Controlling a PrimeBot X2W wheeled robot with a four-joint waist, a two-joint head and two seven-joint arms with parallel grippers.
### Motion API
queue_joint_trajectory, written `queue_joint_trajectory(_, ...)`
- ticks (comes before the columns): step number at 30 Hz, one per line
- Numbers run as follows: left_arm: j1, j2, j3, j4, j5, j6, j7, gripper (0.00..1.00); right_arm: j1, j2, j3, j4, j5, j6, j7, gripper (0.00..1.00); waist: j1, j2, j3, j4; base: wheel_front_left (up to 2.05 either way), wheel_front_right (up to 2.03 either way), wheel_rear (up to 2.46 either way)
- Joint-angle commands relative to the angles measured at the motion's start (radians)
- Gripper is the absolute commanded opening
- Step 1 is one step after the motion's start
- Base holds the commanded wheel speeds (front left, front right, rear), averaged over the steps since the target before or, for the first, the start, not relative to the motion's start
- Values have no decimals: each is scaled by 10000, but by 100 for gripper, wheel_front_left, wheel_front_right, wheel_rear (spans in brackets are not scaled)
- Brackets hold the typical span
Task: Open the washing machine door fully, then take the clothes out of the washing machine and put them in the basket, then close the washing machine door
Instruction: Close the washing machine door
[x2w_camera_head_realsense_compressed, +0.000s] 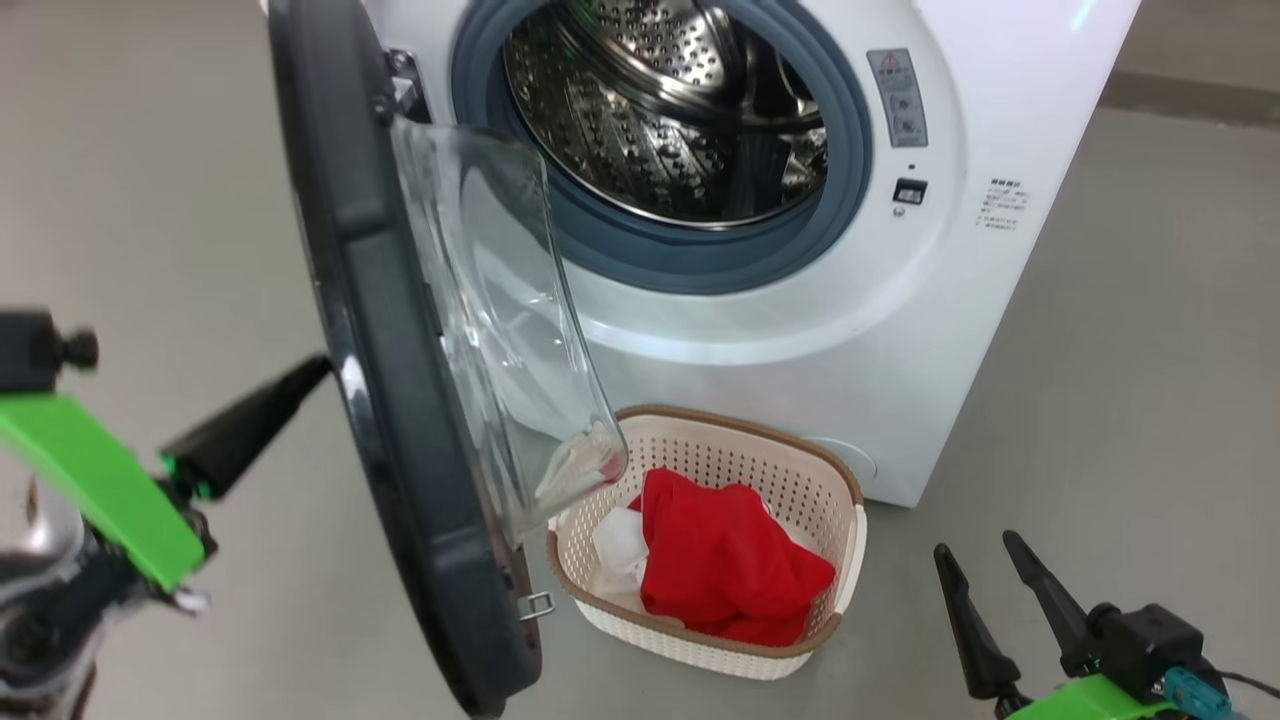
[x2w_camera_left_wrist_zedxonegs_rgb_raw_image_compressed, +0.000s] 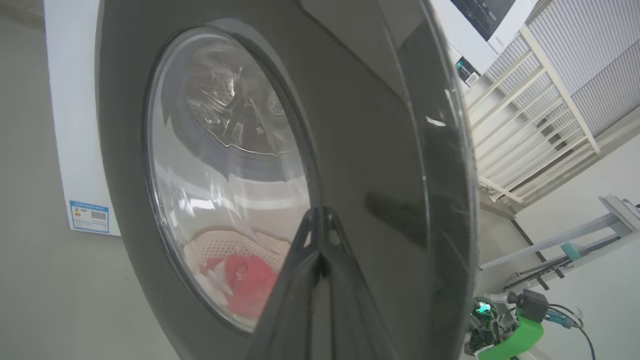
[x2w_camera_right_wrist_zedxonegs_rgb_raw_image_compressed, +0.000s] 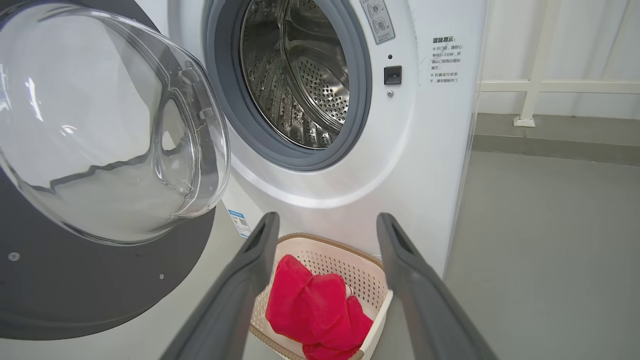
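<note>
The washing machine door (x2w_camera_head_realsense_compressed: 400, 400) stands open, edge-on to the head view, its clear glass bowl (x2w_camera_head_realsense_compressed: 500, 320) bulging toward the white washing machine (x2w_camera_head_realsense_compressed: 850, 330). The steel drum (x2w_camera_head_realsense_compressed: 670, 110) looks empty. Red and white clothes (x2w_camera_head_realsense_compressed: 725, 565) lie in the cream basket (x2w_camera_head_realsense_compressed: 800, 480) on the floor before the machine. My left gripper (x2w_camera_head_realsense_compressed: 315, 368) is shut, with its tip against the door's black outer face (x2w_camera_left_wrist_zedxonegs_rgb_raw_image_compressed: 380, 150). Low at the right, my right gripper (x2w_camera_head_realsense_compressed: 990, 575) is open and holds nothing. In the right wrist view it (x2w_camera_right_wrist_zedxonegs_rgb_raw_image_compressed: 327, 225) points at the basket (x2w_camera_right_wrist_zedxonegs_rgb_raw_image_compressed: 360, 285) and clothes (x2w_camera_right_wrist_zedxonegs_rgb_raw_image_compressed: 315, 310).
Grey floor lies open to the right of the machine (x2w_camera_right_wrist_zedxonegs_rgb_raw_image_compressed: 550, 250). A white railing (x2w_camera_left_wrist_zedxonegs_rgb_raw_image_compressed: 525, 115) and a pale metal frame (x2w_camera_left_wrist_zedxonegs_rgb_raw_image_compressed: 575, 235) stand behind the door in the left wrist view. The door's latch hook (x2w_camera_head_realsense_compressed: 535, 605) juts out near the basket.
</note>
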Motion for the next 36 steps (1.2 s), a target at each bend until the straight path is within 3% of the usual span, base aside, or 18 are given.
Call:
queue_joint_trajectory(1,53,570,431,-56,-99,-67,-232,5,35,-72,241,-284,-38,65,-67,100,0,0,-195,47,0,0,0)
queue_joint_trajectory(6,700,617,436,151,-197,-67,-727,16,223,-40,259,-345,-34,65,-67,100,0,0,-434,133,0,0,0)
queue_joint_trajectory(7,850,648,447,228,-187,-67,-863,27,263,-37,267,-359,-41,65,-67,100,0,0,-488,156,0,0,0)
queue_joint_trajectory(8,1154,701,437,380,-132,-67,-1145,45,354,-22,263,-385,-42,65,-67,100,0,0,-606,202,0,0,0)
queue_joint_trajectory(9,1154,701,437,380,-132,-67,-1145,45,354,-22,263,-385,-42,65,-67,100,0,0,-606,202,0,0,0)
queue_joint_trajectory(10,1320,735,420,444,-90,-67,-1288,53,402,-14,262,-403,-43,65,-67,100,0,0,-651,220,0,0,0)
queue_joint_trajectory(12,1652,725,452,566,-87,-67,-1658,100,474,-4,242,-440,-38,65,-67,100,0,0,-707,261,0,0,0)
queue_joint_trajectory(18,2546,637,419,982,128,-67,-2810,100,596,-7,176,-497,-48,65,-67,100,0,0,-810,382,0,0,0)
queue_joint_trajectory(36,4314,-450,200,2380,954,-67,-5971,100,611,-37,41,-435,-76,65,-67,100,0,0,-813,592,0,0,0)
